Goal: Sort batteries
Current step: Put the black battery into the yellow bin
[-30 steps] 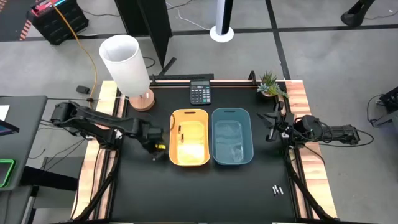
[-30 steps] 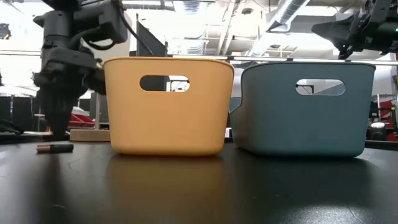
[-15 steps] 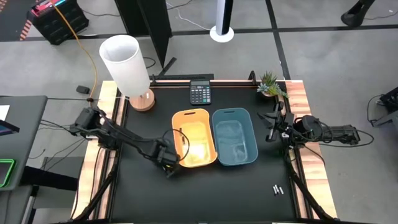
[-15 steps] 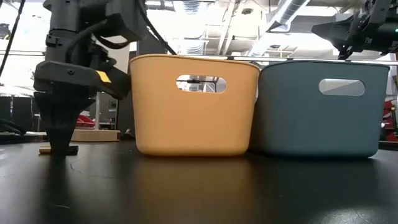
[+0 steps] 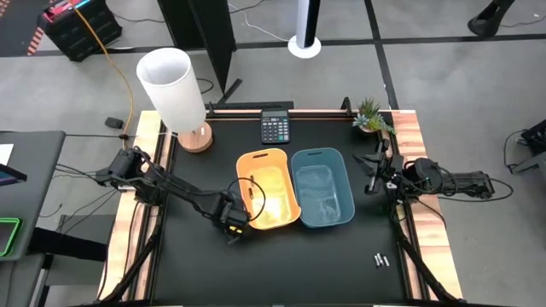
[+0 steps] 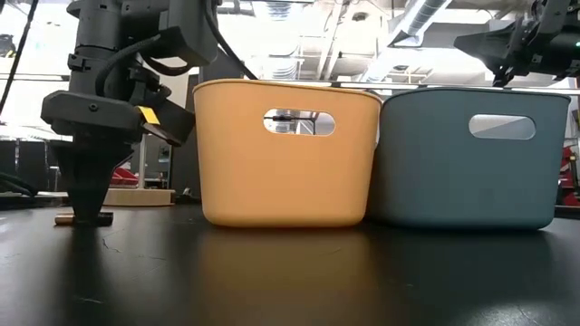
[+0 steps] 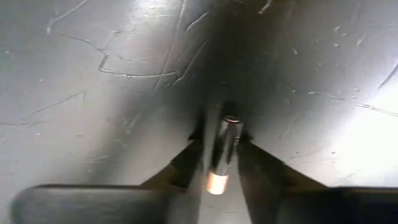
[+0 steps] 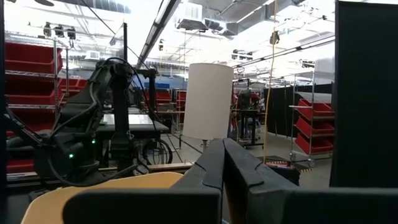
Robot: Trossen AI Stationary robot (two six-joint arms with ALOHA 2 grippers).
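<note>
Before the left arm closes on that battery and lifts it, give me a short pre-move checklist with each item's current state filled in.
1. Battery lies between the left gripper fingers: ok, one finger on each side.
2. Fingers down at table level: ok, the low view shows the gripper at the black table over the battery.
3. Firm grip: cannot tell, the fingers sit close beside the battery but contact is unclear.
4. Clearance from the yellow bin: not ok, the gripper is right by its corner.
5. Right gripper out of the way: ok, shut and parked at the table's right edge.
6. Bins open to receive: ok, yellow and blue bin sit side by side.
</note>
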